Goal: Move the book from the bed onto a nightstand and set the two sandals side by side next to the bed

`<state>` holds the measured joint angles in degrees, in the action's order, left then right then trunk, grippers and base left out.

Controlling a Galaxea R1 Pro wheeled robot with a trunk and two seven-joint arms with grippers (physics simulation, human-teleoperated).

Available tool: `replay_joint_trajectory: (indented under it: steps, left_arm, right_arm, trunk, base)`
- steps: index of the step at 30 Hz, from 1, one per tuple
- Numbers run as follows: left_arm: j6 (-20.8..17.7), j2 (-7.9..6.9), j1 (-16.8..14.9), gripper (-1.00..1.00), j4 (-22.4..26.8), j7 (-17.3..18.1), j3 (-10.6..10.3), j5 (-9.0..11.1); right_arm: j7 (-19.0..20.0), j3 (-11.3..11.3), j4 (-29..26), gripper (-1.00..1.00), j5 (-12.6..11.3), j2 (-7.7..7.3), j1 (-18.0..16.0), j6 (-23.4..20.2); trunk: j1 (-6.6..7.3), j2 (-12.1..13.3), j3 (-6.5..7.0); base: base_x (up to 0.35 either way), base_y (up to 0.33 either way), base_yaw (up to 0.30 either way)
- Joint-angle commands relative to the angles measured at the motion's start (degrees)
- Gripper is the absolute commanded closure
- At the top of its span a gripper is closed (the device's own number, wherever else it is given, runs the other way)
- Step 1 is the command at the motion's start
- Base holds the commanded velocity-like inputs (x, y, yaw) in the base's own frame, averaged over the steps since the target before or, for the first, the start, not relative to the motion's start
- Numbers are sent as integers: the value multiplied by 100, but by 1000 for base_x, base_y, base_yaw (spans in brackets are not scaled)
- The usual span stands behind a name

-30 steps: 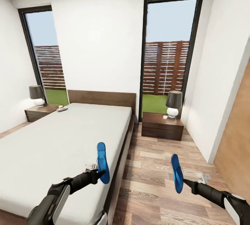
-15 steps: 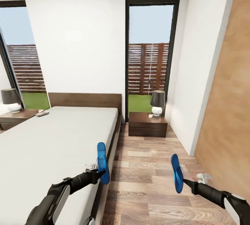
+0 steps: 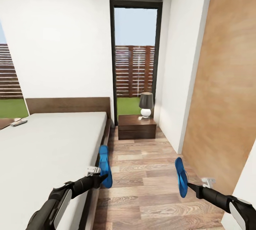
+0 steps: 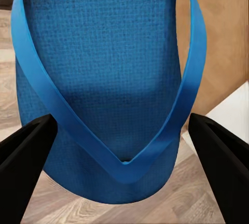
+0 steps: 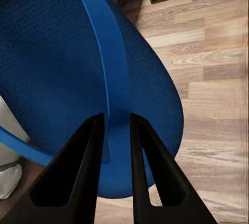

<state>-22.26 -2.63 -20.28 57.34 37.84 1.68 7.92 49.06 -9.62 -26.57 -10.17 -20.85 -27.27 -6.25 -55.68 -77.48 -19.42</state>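
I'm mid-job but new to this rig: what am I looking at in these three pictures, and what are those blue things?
The big picture comes from the robot's head camera, looking down a bedroom. The two dark arms at the bottom are its own. Each one carries a blue flip-flop: the left gripper has the left sandal, the right gripper the right sandal. The bed lies left, a nightstand with a lamp ahead. The other two pictures come from cameras by each gripper; the right one's black fingers pinch a strap.

Bed (image 3: 53,141) at frame left, nightstand (image 3: 137,126) beyond its right side; two sandals (image 3: 105,166) (image 3: 181,177) raised in the lower foreground.
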Motion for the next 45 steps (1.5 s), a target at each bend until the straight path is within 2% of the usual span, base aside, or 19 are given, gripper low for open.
replay_joint_trajectory:
  steps: [1, 39, 45]
  left_arm:
    - [-51, 0, -2, 100, 5, 13, 7, 52]
    - [-51, 1, -2, 100, 3, 13, 7, 52]
    - [-43, 7, -2, 100, -7, 5, 7, 50]
  right_arm:
    - [24, -14, 3, 100, -56, 2, -6, -60]
    - [23, -8, 11, 100, -56, 8, -6, -60]
    - [-13, 27, 57, 100, -43, 33, -6, -20]
  trunk:
    - [0, -4, -4]
    - [0, -4, 98]
    - [0, -4, 104]
  base:
    - [0, 0, -286]
    - [0, 0, -285]
    - [0, 0, -87]
